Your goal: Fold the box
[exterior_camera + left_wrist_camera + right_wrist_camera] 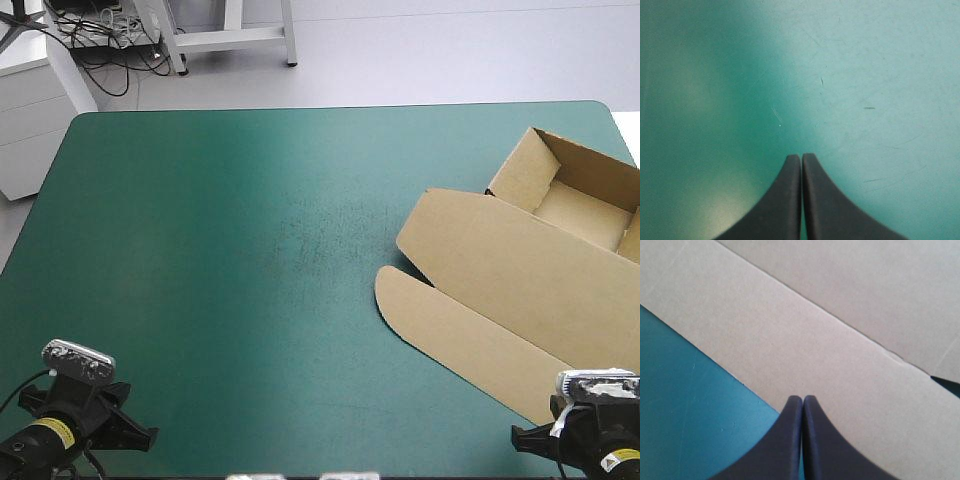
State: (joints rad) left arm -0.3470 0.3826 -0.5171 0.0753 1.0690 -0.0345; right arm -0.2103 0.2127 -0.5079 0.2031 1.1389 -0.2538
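Box (520, 270) is lying on the right part of the table (200, 250), close against its right edge, resting on the teal-green cover (880, 75). Its tray (580, 200) is sitting open toward the far right corner, walls raised. The lid panel (500, 255) is lying flat on the near side of the tray. The long flap (450, 335) with a rounded end is lying flat along the lid's edge, on the side toward the table's middle.

Right gripper (802, 399) is hanging at the table's near right corner. Its black fingers are pressed together in one pointed arch, clasping nothing. Their tips are sitting over the edge of the brown board, with board spreading ahead and to one side and teal-green cover on the other. Whether the tips are touching the board cannot be told.

Left gripper (801, 157) is hanging at the near left corner, well apart from the box. Its fingers are likewise clenched on nothing, with only cover ahead.
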